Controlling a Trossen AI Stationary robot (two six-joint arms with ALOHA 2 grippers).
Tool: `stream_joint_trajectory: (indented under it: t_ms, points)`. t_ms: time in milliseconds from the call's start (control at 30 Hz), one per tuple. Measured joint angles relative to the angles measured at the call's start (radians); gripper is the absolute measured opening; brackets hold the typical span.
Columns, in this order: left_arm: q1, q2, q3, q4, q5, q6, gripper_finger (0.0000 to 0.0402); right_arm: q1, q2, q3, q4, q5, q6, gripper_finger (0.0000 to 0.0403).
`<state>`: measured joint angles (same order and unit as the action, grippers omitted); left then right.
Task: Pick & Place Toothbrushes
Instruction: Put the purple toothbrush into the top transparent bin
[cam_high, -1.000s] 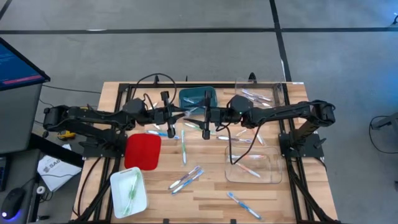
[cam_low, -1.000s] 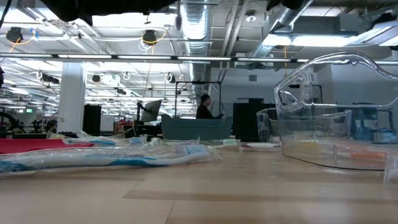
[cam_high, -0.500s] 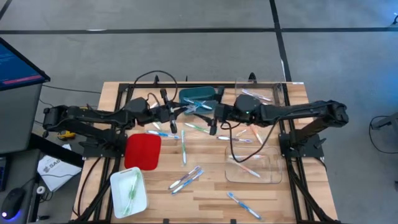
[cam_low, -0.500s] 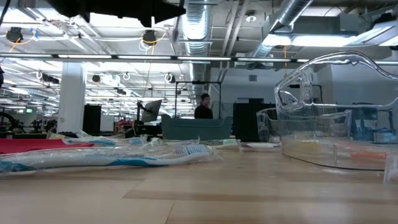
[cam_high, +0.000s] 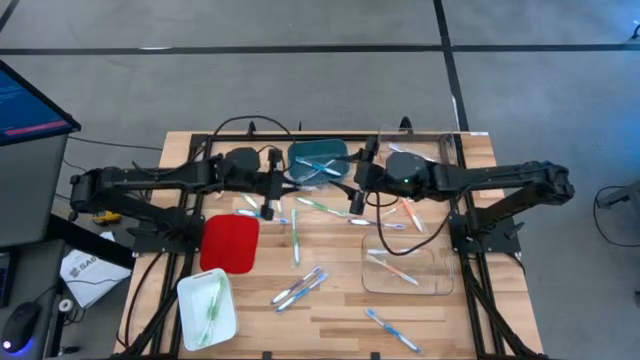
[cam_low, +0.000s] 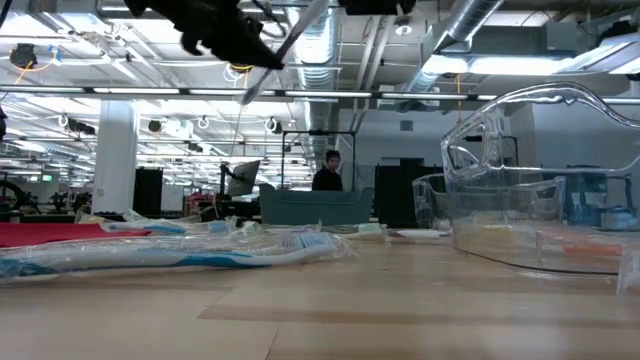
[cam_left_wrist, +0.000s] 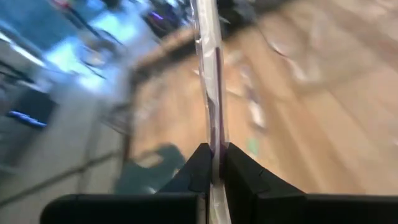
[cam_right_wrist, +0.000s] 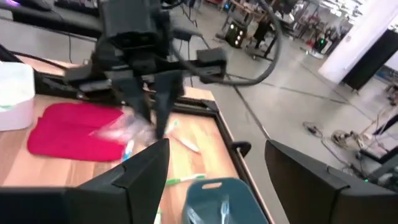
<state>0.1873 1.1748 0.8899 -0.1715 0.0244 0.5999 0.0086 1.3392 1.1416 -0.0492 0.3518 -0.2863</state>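
Note:
My left gripper (cam_high: 272, 187) hangs over the table's middle, left of the teal bin (cam_high: 318, 160). It is shut on a toothbrush (cam_left_wrist: 211, 81) with a purple handle in a clear wrapper. The low view shows that toothbrush (cam_low: 285, 50) slanting high above the table, under the left gripper (cam_low: 235, 45). My right gripper (cam_high: 358, 180) faces it from the right, open and holding nothing. Its wrist view shows the left gripper (cam_right_wrist: 149, 102) with the wrapped toothbrush (cam_right_wrist: 124, 132). Loose toothbrushes (cam_high: 296, 236) lie flat on the wood. My left gripper pinches the wrapped toothbrush between its two fingers, partway along its length (cam_left_wrist: 213, 149). The brush runs across the fingers and sticks out well on both sides. The fingers come from the table's left, slanting slightly down. The toothbrush is lifted clear of the table.
A red tray (cam_high: 230, 243) and a white tray (cam_high: 192, 300) with green toothbrushes sit at the near left. Clear containers stand at the right (cam_high: 435, 285) and far right (cam_high: 448, 150). More toothbrushes lie near the front (cam_high: 300, 288) (cam_high: 390, 328). Black cables loop at the far edge (cam_high: 250, 125).
Both grippers have tipped up from pointing down to a flatter slant. My right gripper has drawn back toward the table's right edge, away from the left one. The left gripper has stayed shut on the toothbrush, which has come down into the low view.

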Motion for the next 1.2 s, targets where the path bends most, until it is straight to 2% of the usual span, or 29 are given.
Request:
stream_joint_trajectory:
  t_ms: [167,300,367,433,567,733,933,1200]
  points:
    - [0.042,0.046,0.039,-0.170,0.036,-0.020,0.0015,-0.020,0.019,0.000,-0.048,-0.005,0.067,0.0259]
    - [0.056,0.147,0.082,-0.259,0.035,-0.023,0.0015,-0.043,0.043,0.042,-0.150,-0.013,0.165,0.0259]
    - [0.056,0.214,0.108,-0.279,0.036,-0.014,0.0015,-0.050,0.075,0.079,-0.173,-0.013,0.194,0.0259]
    - [0.054,0.272,0.136,-0.295,0.034,-0.010,0.0015,-0.053,0.115,0.111,-0.270,-0.014,0.206,0.0259]
    - [0.045,0.336,0.179,-0.314,0.005,-0.006,0.0015,-0.050,0.224,0.212,-0.393,-0.018,0.209,0.0259]
    - [0.033,0.308,0.178,-0.318,-0.025,-0.010,0.0015,-0.055,0.355,0.336,-0.524,-0.023,0.235,0.0259]
    - [0.029,0.282,0.169,-0.314,-0.025,-0.030,0.0015,-0.063,0.453,0.455,-0.589,-0.059,0.235,0.0259]
    - [0.031,0.283,0.161,-0.312,-0.030,-0.023,0.0015,-0.063,0.472,0.463,-0.649,-0.126,0.243,0.0259]
